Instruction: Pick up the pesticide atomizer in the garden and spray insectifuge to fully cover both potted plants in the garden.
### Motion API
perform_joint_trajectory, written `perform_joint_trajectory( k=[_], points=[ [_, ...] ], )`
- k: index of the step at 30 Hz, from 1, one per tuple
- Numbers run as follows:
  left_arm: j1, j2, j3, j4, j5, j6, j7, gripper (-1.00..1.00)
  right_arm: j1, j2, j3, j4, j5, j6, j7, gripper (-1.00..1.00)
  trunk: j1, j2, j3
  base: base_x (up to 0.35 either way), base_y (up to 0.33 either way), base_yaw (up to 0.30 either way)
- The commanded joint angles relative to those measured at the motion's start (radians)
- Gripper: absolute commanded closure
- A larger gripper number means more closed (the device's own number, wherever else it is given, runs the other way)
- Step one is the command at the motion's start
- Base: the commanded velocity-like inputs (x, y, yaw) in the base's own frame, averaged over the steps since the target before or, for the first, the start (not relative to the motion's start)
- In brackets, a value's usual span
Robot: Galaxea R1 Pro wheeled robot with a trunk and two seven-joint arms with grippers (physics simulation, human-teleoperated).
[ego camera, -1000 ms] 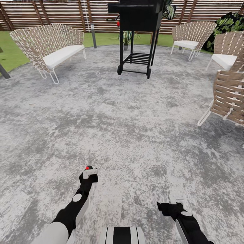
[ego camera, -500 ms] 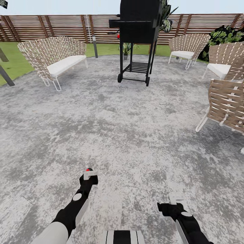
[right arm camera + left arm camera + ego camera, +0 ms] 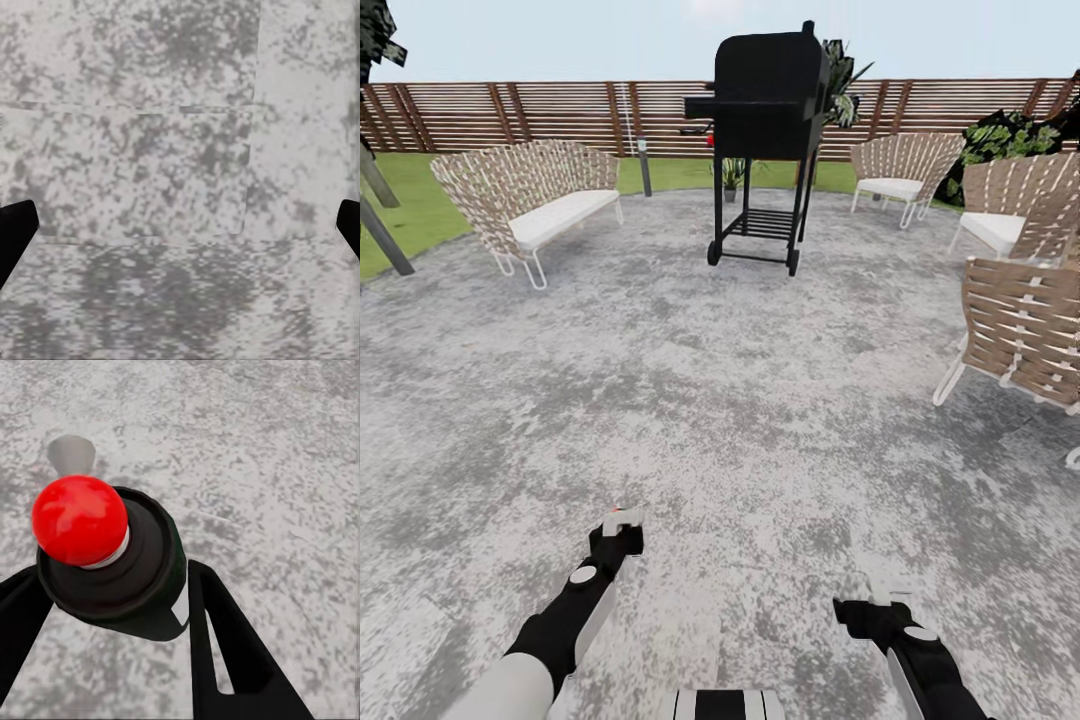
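the left claw [image 3: 112, 607] is clamped on the atomizer [image 3: 112, 562], red cap up along the fingers, while a potted plant [image 3: 732, 176] sits far ahead behind the grill [image 3: 768, 90]; the right claw [image 3: 882, 603] is spread wide, empty.

Left arm [image 3: 555, 640]: black forearm casing bearing a round white disc, with a white panel along its side and a pale grey upper segment near the body. Right arm [image 3: 920, 655]: black, with a similar white disc. Trunk [image 3: 722, 704]: white housing with a black central band. Fingers [image 3: 225, 652]: flat black blades (one with a narrow slot).
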Motion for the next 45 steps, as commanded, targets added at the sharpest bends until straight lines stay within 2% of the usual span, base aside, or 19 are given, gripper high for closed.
perform_joint_trajectory(
  k=[1, 2, 5, 11, 21, 25, 30, 35, 45],
  points=[
    [0.0, 0.001, -0.007, -0.018, 0.009, 0.012, 0.01, 1.0, 0.0, 0.0, 0.0, -0.001, 0.001, 0.005, -0.001, -1.0, -0.001, 0.0, 0.003, 0.0, 0.0, 0.0],
    [0.0, 0.002, -0.006, -0.059, 0.01, 0.03, 0.009, 1.0, 0.0, 0.0, 0.0, -0.001, 0.001, 0.005, -0.001, -1.0, -0.001, 0.0, 0.007, 0.0, 0.0, 0.0],
    [0.0, 0.002, 0.007, -0.074, 0.01, 0.035, 0.007, 1.0, 0.0, 0.0, 0.0, -0.001, 0.002, 0.005, -0.001, -1.0, -0.002, 0.001, 0.019, 0.0, 0.0, 0.0],
    [0.001, 0.003, 0.023, -0.079, 0.008, 0.036, 0.004, 1.0, 0.0, 0.001, 0.0, -0.001, 0.002, 0.005, -0.001, -1.0, -0.005, 0.002, 0.042, 0.0, 0.0, 0.0],
    [0.001, 0.012, 0.024, -0.082, 0.006, 0.037, 0.004, 1.0, 0.0, 0.001, 0.0, -0.001, 0.002, 0.005, -0.001, -1.0, -0.01, 0.005, 0.081, 0.0, 0.0, 0.0],
    [0.001, 0.037, 0.024, -0.084, 0.006, 0.036, 0.004, 1.0, 0.0, 0.0, -0.001, -0.001, 0.001, 0.005, 0.0, -1.0, -0.01, 0.005, 0.081, 0.0, 0.0, 0.0],
    [0.001, 0.047, 0.024, -0.083, 0.005, 0.036, 0.005, 1.0, 0.0, 0.0, -0.001, -0.001, 0.001, 0.005, -0.001, -1.0, -0.01, 0.005, 0.081, 0.0, 0.0, 0.0],
    [0.001, 0.059, 0.024, -0.083, 0.005, 0.037, 0.004, 1.0, 0.0, 0.0, -0.001, -0.001, 0.001, 0.005, -0.001, -1.0, -0.007, 0.004, 0.061, 0.0, 0.0, 0.0],
    [0.001, 0.06, 0.023, -0.084, 0.006, 0.036, 0.004, 1.0, 0.0, 0.001, 0.0, -0.001, 0.001, 0.005, -0.001, -1.0, -0.003, 0.001, 0.023, 0.0, 0.0, 0.0]
  ],
)
